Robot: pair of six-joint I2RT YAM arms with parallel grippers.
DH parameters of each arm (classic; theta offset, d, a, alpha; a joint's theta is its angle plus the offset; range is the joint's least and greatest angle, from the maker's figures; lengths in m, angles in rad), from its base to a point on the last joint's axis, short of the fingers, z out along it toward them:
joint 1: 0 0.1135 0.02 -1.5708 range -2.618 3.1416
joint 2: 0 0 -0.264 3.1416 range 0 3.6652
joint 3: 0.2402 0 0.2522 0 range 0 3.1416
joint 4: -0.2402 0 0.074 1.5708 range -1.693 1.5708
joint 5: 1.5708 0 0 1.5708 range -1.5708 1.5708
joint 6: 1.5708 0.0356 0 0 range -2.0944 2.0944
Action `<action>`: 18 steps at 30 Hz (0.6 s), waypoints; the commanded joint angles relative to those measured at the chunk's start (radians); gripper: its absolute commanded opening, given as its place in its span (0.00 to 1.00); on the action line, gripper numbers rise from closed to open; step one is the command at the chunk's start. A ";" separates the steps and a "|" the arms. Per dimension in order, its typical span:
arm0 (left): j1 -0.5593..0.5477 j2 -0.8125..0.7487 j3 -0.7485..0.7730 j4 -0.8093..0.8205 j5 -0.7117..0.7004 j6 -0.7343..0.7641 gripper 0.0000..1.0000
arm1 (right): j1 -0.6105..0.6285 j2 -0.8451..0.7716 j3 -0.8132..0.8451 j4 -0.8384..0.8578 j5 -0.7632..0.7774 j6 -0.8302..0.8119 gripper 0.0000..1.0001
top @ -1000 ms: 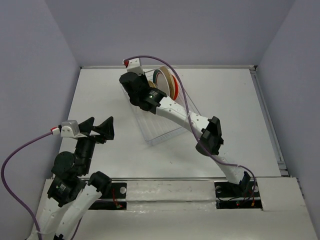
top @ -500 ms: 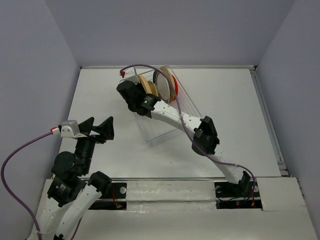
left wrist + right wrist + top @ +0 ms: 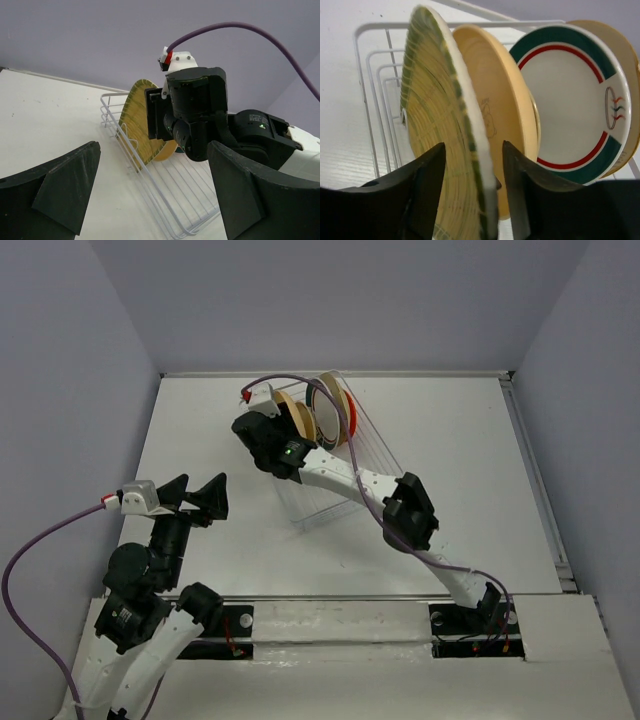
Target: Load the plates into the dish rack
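The white wire dish rack (image 3: 340, 498) lies on the table, and several plates stand on edge at its far end. In the right wrist view these are the yellow-green ribbed plate (image 3: 435, 130), a tan-yellow plate (image 3: 495, 95), a white plate with a green-ringed rim (image 3: 570, 100) and a cream rim (image 3: 622, 50) behind them. My right gripper (image 3: 472, 150) straddles the ribbed plate's rim, open, with a gap on each side. From above it (image 3: 272, 420) is at the rack's far left corner. My left gripper (image 3: 198, 492) is open and empty, off to the left of the rack.
In the left wrist view the rack's near rows (image 3: 175, 195) hold nothing. The right arm (image 3: 400, 510) stretches across the rack's right side. A purple cable (image 3: 340, 390) loops over the plates. Grey walls enclose the table on three sides.
My right gripper has moved down at the rack's far end. The ribbed plate now stands more upright beside the others. The left arm has not moved.
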 commanded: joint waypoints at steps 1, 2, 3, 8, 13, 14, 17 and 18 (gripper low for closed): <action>-0.004 0.012 -0.003 0.048 -0.013 0.020 0.99 | 0.009 -0.088 -0.056 0.018 -0.009 0.063 0.62; -0.004 0.017 -0.003 0.050 -0.013 0.020 0.99 | 0.009 -0.110 -0.068 0.018 -0.017 0.069 0.70; -0.004 0.021 -0.003 0.050 -0.011 0.020 0.99 | 0.009 -0.130 -0.080 0.019 -0.025 0.075 0.74; -0.004 0.038 0.002 0.050 -0.016 0.015 0.99 | 0.009 -0.341 -0.265 0.071 -0.100 0.110 0.99; -0.004 0.058 0.009 0.051 -0.024 0.020 0.99 | 0.009 -0.603 -0.552 0.216 -0.169 0.138 1.00; -0.004 0.064 0.012 0.051 -0.021 0.023 0.99 | 0.009 -0.653 -0.606 0.246 -0.179 0.136 1.00; -0.004 0.096 0.025 0.054 -0.005 0.017 0.99 | 0.009 -0.849 -0.813 0.346 -0.216 0.129 1.00; -0.004 0.103 0.028 0.057 0.007 0.014 0.99 | 0.009 -0.897 -0.905 0.372 -0.225 0.132 1.00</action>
